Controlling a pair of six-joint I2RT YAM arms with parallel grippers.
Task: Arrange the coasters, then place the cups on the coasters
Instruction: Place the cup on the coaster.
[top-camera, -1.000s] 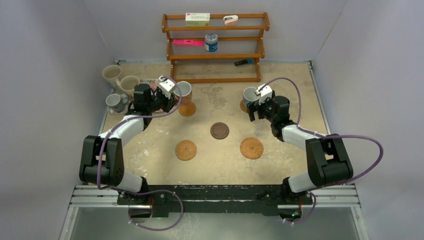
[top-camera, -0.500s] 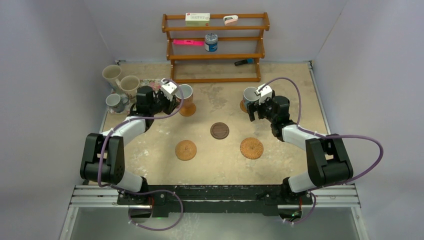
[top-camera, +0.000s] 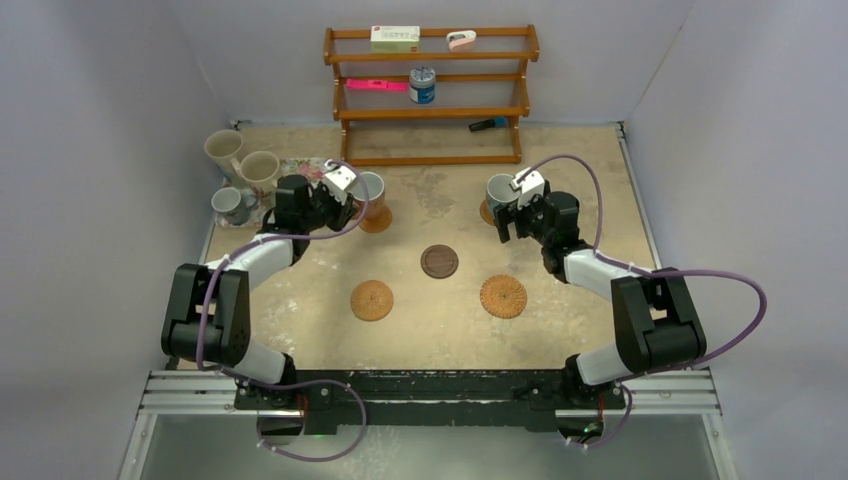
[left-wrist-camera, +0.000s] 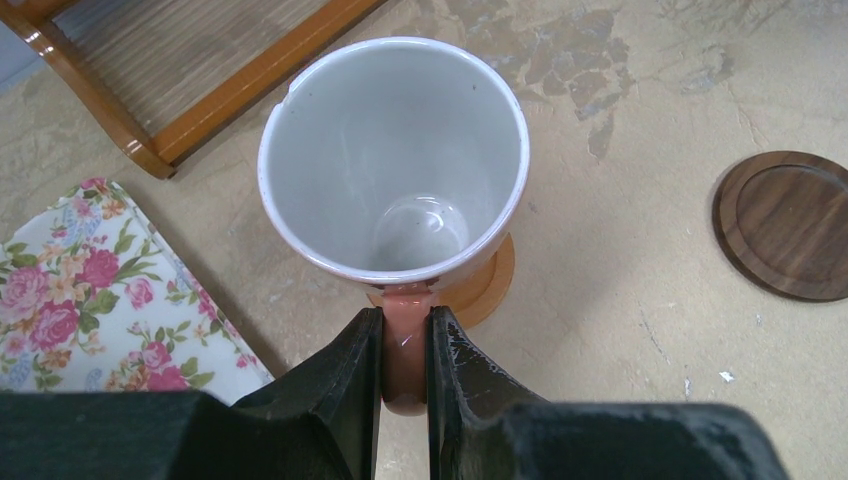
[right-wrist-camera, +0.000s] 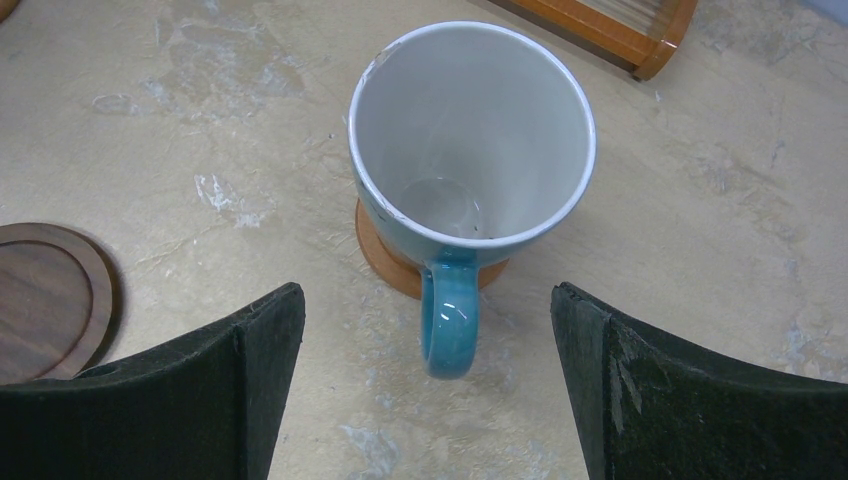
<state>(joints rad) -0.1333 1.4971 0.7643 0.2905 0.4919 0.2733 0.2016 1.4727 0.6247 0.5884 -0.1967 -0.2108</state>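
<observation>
Lowered slightly, left end effector (left-wrist-camera: 405, 322) grips orange-brown cup (left-wrist-camera: 395, 150) over tan coaster (left-wrist-camera: 494, 286).

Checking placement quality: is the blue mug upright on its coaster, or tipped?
Upright. The right wrist view shows the blue mug standing mouth up, its base on the orange coaster showing beneath.

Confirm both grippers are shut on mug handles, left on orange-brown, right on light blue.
Not the right gripper: the right wrist view shows it open, clear of the light blue ceramic mug. The left gripper is shut on the orange-brown ceramic mug's handle.
</observation>
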